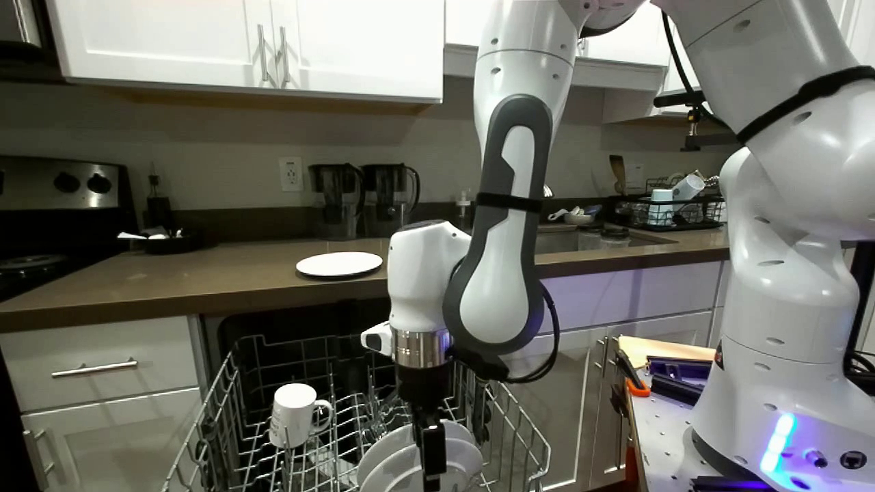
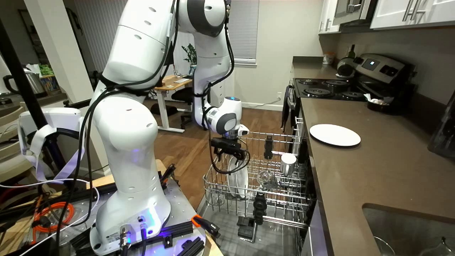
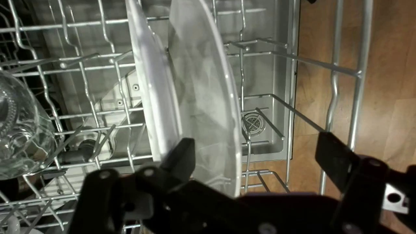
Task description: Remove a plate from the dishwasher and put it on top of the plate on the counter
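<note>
Two white plates stand on edge in the dishwasher rack (image 1: 220, 383). In the wrist view the near-right plate (image 3: 211, 97) and the left plate (image 3: 154, 91) lean side by side with a gap between. They also show in both exterior views, as a front plate (image 1: 403, 475) and a pair of plates (image 2: 237, 179). My gripper (image 3: 256, 159) is open and points down at them. Its left finger is at the gap between the plates; its right finger is well right of the right plate, so that plate's rim lies between the fingers. Another white plate (image 1: 340, 264) (image 2: 335, 135) lies flat on the counter (image 1: 205, 277).
A white mug (image 1: 294, 413) (image 2: 288, 163) and a clear glass (image 3: 19, 130) (image 2: 266, 179) stand in the rack. Wire tines and the rack's rim (image 3: 357, 74) surround the plates. Two dark pitchers (image 1: 389, 198) stand at the counter's back; the sink (image 2: 401, 220) is farther along.
</note>
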Available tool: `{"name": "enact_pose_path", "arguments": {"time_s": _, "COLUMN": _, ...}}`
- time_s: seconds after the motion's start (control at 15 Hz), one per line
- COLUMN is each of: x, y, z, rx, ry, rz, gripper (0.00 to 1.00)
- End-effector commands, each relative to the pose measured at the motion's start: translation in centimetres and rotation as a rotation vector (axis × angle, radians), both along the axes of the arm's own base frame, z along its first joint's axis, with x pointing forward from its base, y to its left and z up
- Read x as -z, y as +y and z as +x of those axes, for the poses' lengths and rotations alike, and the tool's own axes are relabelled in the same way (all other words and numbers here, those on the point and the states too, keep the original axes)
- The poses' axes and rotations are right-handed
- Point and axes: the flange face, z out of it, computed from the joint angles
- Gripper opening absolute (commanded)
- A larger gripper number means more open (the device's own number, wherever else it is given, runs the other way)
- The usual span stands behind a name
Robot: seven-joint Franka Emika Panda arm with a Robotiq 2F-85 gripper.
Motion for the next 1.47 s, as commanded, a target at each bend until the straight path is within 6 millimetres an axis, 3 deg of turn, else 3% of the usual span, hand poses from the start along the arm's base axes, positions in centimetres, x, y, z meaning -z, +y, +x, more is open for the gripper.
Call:
{"name": "enact_pose_path", "arguments": {"time_s": 0.0, "x": 1.5, "y": -0.3, "z": 0.5, "rx": -0.017, "ry": -0.006, "rz": 0.004, "gripper": 0.75}}
{"name": "enact_pose_path", "arguments": {"time_s": 0.13, "x": 1.7, "y": -0.1, "z": 0.5, "rx": -0.025, "ry": 0.004, "rz": 0.006, "gripper": 0.67}}
{"name": "enact_pose_path", "arguments": {"time_s": 0.53, "x": 1.1, "y": -0.3, "z": 0.5, "rx": -0.027, "ry": 0.000, "rz": -0.023, "gripper": 0.27}}
{"name": "enact_pose_path", "arguments": {"time_s": 0.6, "x": 0.9, "y": -0.4, "z": 0.6, "rx": -0.026, "ry": -0.004, "rz": -0.029, "gripper": 0.39}}
{"name": "enact_pose_path", "arguments": {"time_s": 0.67, "x": 0.3, "y": -0.6, "z": 0.6, "rx": -0.021, "ry": -0.013, "rz": -0.039, "gripper": 0.65}}
{"name": "enact_pose_path", "arguments": {"time_s": 0.8, "x": -0.5, "y": -0.8, "z": 0.6, "rx": -0.015, "ry": -0.027, "rz": -0.063, "gripper": 0.66}}
{"name": "enact_pose_path", "arguments": {"time_s": 1.13, "x": -2.3, "y": -0.8, "z": 1.0, "rx": 0.008, "ry": -0.062, "rz": -0.139, "gripper": 0.97}}
{"name": "enact_pose_path", "arguments": {"time_s": 1.4, "x": -3.6, "y": -0.1, "z": 0.6, "rx": 0.022, "ry": -0.045, "rz": -0.168, "gripper": 1.00}}
